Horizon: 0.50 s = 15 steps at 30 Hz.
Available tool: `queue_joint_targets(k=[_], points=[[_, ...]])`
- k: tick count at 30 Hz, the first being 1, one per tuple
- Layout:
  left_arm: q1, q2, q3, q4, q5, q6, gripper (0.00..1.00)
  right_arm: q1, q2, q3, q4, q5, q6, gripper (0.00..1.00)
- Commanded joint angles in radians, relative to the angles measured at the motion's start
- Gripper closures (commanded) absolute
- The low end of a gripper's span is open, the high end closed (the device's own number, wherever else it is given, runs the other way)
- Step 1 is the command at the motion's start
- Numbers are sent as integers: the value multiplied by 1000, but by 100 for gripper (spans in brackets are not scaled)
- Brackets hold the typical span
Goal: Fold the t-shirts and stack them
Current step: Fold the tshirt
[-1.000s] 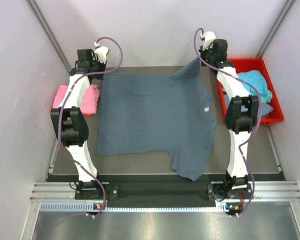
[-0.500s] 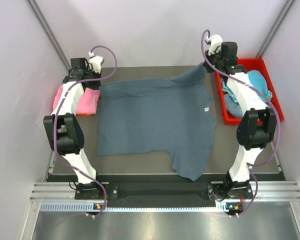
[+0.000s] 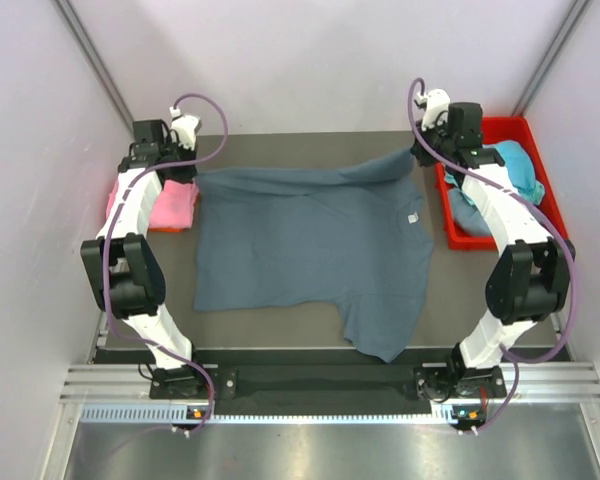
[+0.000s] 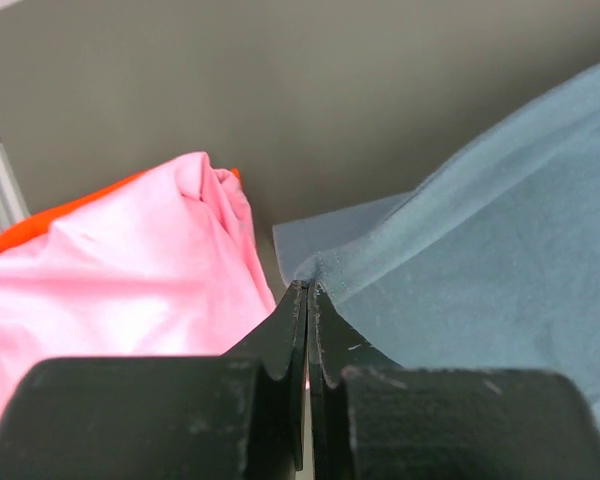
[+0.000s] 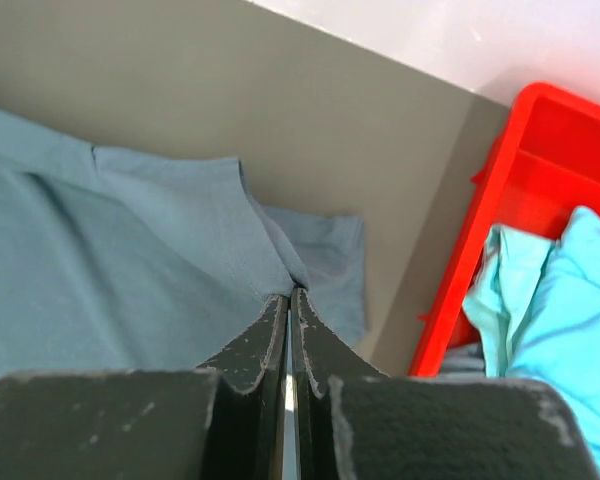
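Pinching the Far Edge of the Slate Shirt at Both Ends

Both pincers are clenched on the same garment. The slate blue-grey t-shirt [image 3: 310,245] lies spread over the middle of the table [image 3: 280,322], and its far edge runs between the two arms. The left gripper [image 4: 307,292] has its jaws pressed together on the far-left corner of the cloth, with the hem bunching right at the fingertips. The right gripper [image 5: 290,297] is likewise clamped shut on a ridge of fabric at the far-right corner. A flat flap of the shirt, probably a sleeve, lies just beyond its tips. From above, the cloth near the right pincer rises in a small peak, while the rest of the far edge is also lifted off the table. The other sleeve reaches toward the near edge.

A pink t-shirt [image 4: 130,300] sits folded just left of the left pincer, close beside the slate corner, and a sliver of something orange shows beneath it.

The red bin [image 3: 525,127] stands at the table's far-right side, just right of the right pincer. Inside it are a bunched turquoise t-shirt [image 3: 518,162] toward the back and another blue-grey shirt [image 3: 470,215] toward the front.
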State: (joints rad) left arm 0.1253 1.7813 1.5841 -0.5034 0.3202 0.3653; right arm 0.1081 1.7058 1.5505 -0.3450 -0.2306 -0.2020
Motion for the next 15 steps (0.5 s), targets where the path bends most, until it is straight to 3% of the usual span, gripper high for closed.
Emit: queue_joint_targets(k=[1, 15], points=[[10, -45, -16, -7, 39, -8, 100, -4, -100, -29, 28, -9, -11, 100], [8, -25, -55, -44, 22, 4, 100, -7, -239, -178, 5, -7, -4, 100]])
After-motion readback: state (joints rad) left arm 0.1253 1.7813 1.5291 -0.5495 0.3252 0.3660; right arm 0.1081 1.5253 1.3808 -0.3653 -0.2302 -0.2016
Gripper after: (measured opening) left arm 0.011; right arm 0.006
